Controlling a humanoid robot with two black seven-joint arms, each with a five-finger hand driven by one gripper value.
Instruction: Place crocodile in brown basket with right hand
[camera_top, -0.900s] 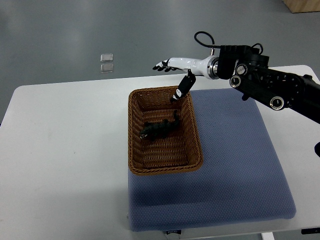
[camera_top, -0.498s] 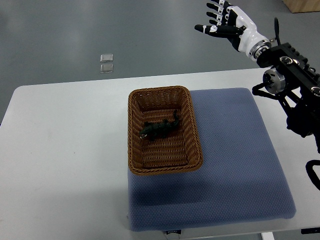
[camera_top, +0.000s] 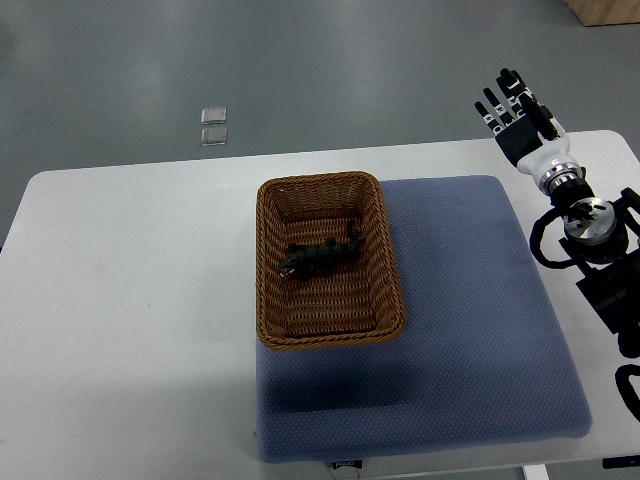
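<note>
A dark toy crocodile (camera_top: 321, 258) lies inside the brown wicker basket (camera_top: 270, 262), near its middle, head toward the left. The basket sits on the left part of a blue pad (camera_top: 470, 330). My right hand (camera_top: 516, 112) is far off at the upper right, beyond the pad's corner, with its fingers spread and nothing in them. Its black arm (camera_top: 600, 260) runs down the right edge of the picture. The left arm does not show.
The white table (camera_top: 130, 320) carries the pad and basket. Two small clear squares (camera_top: 213, 126) lie on the grey floor beyond the table's far edge. A wooden corner (camera_top: 605, 10) shows at the top right.
My right hand has pulled away from above the basket's far rim, swung up and to the right, then come down to the table's right side. The crocodile stays in the basket.
</note>
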